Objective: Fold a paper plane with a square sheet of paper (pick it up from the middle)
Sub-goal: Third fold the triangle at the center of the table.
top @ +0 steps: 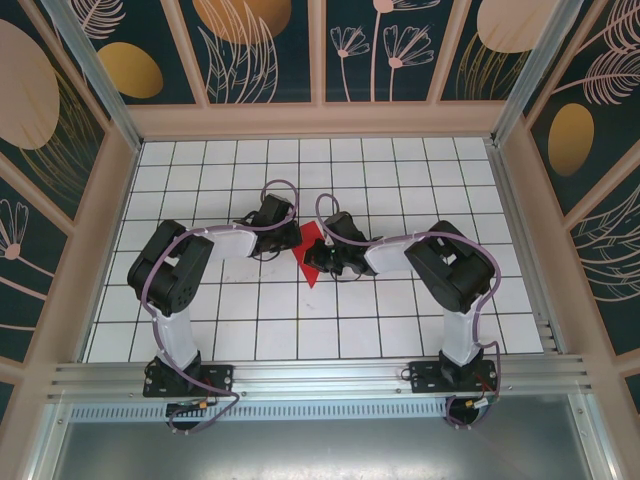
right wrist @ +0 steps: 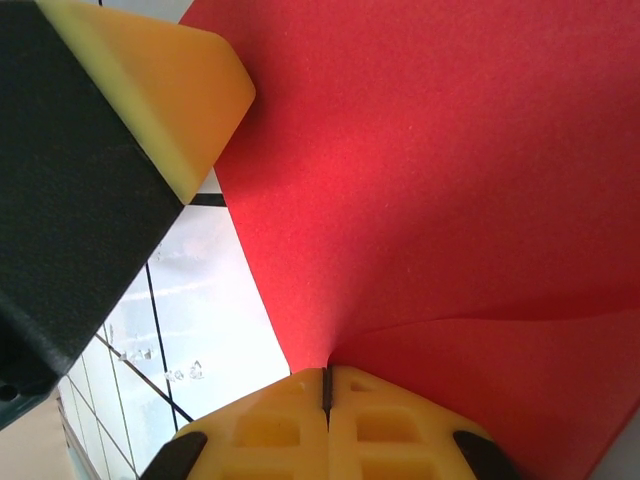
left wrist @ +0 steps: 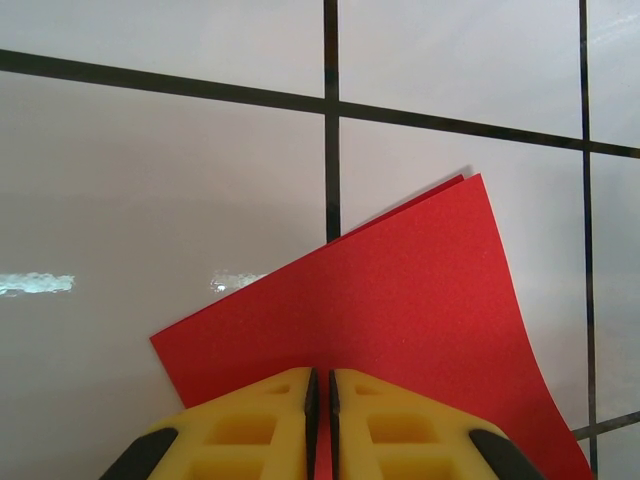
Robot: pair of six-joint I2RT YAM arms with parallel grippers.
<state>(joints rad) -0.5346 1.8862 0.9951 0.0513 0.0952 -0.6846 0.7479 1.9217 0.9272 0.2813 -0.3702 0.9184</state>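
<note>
The square sheet of paper (top: 311, 275) is a creased red shape on the tiles between both grippers. In the left wrist view the paper (left wrist: 420, 290) shows two layers at its top edge. My left gripper (left wrist: 320, 372) is slightly open at its near edge, with red showing between the yellow fingers. My right gripper (right wrist: 325, 372) is shut on a corner of the paper (right wrist: 430, 150), which curls into a fold there. From above, the left gripper (top: 292, 238) and right gripper (top: 318, 255) meet at the paper. A finished paper plane is out of view.
The left gripper's yellow finger (right wrist: 170, 90) sits close in the right wrist view. White gridded tiles (top: 400, 180) stretch all around. Patterned walls (top: 320, 60) and wooden frames enclose the table, and a metal rail (top: 320, 375) runs along the near edge.
</note>
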